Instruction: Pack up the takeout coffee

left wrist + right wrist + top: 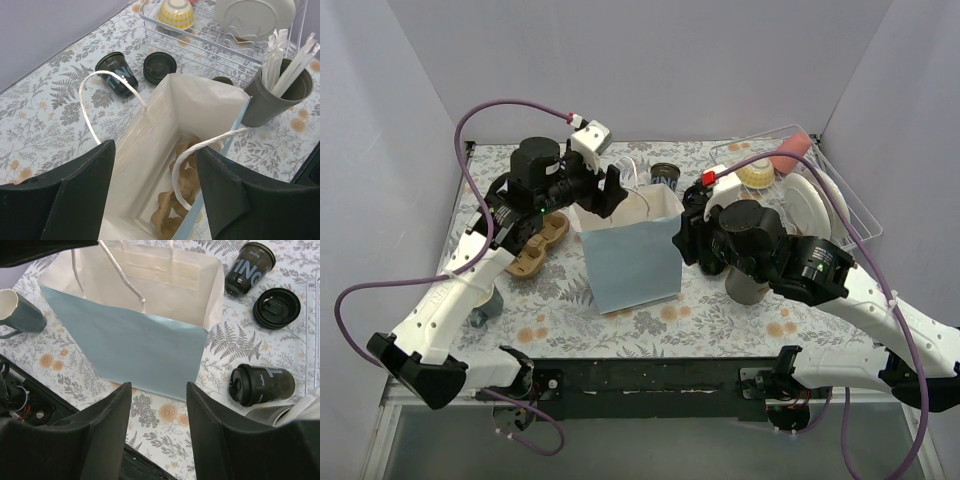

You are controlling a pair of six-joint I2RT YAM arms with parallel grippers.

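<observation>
A light blue paper bag [635, 255] stands open mid-table. Brown cardboard carrier [182, 200] lies in its bottom. A black coffee cup [117, 72] stands upright behind the bag, beside a stack of black lids [160, 66]. In the right wrist view this cup [248, 269] shows above the lids [276, 307], and a lidded black cup [260, 385] lies to the bag's right. My left gripper [156, 150] is open and empty over the bag's mouth [603, 195]. My right gripper [159, 390] is open and empty at the bag's right side [688, 235].
A grey holder with white utensils [275, 95] stands right of the bag. A wire dish rack [850, 205] at the back right holds a yellow bowl [176, 14] and a plate [252, 15]. A brown cardboard carrier [538, 245] and a grey mug [17, 312] lie left of the bag.
</observation>
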